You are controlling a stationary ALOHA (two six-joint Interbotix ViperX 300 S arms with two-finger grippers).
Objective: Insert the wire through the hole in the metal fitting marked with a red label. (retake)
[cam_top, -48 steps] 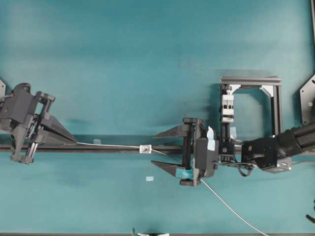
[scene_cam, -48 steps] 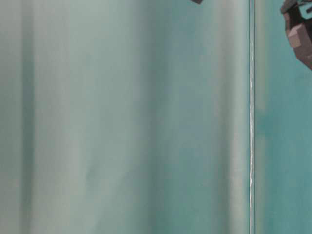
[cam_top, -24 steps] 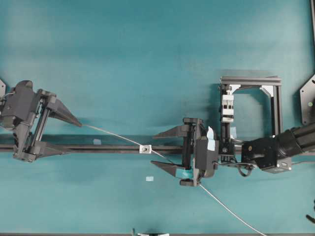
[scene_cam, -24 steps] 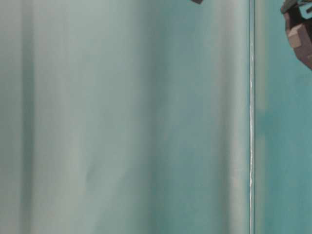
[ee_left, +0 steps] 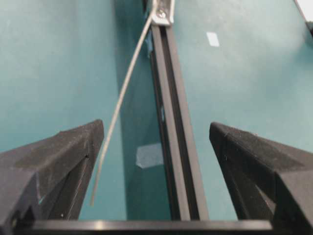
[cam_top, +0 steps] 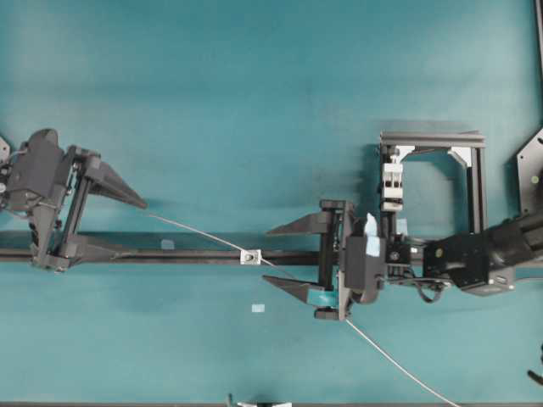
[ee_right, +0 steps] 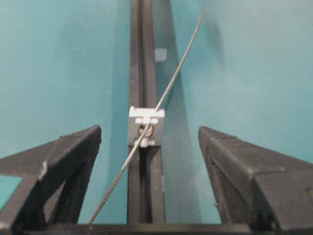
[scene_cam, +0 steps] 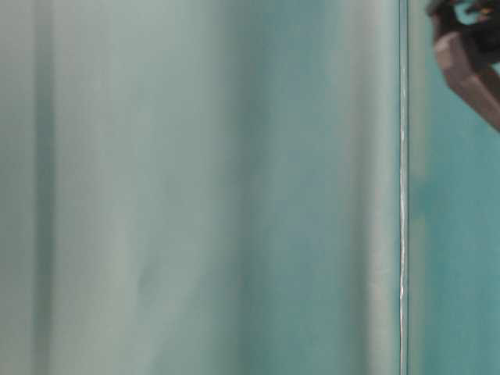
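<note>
The metal fitting (cam_top: 249, 256) is a small silvery square on the black rail (cam_top: 195, 254). The thin pale wire (cam_top: 195, 232) comes from the lower right, passes between the right fingers and runs through the hole (ee_right: 145, 130) of the fitting (ee_right: 146, 126). Its free end lies loose beside the upper finger of my left gripper (cam_top: 127, 229), which is open and holds nothing. In the left wrist view the wire (ee_left: 122, 93) ends just inside the left finger, with the fitting (ee_left: 162, 12) far ahead. My right gripper (cam_top: 268, 259) is open and straddles the rail just right of the fitting.
A black frame (cam_top: 433, 140) with a white clip block (cam_top: 391, 182) stands behind the right arm. Pale tape scraps (cam_top: 258, 308) lie on the teal table. The table-level view is a blur, with a dark gripper part (scene_cam: 469, 62) at its top right.
My left gripper has opened and let go of the wire. The wire's free end has sprung off the rail toward the far side. The right arm has risen slightly.
</note>
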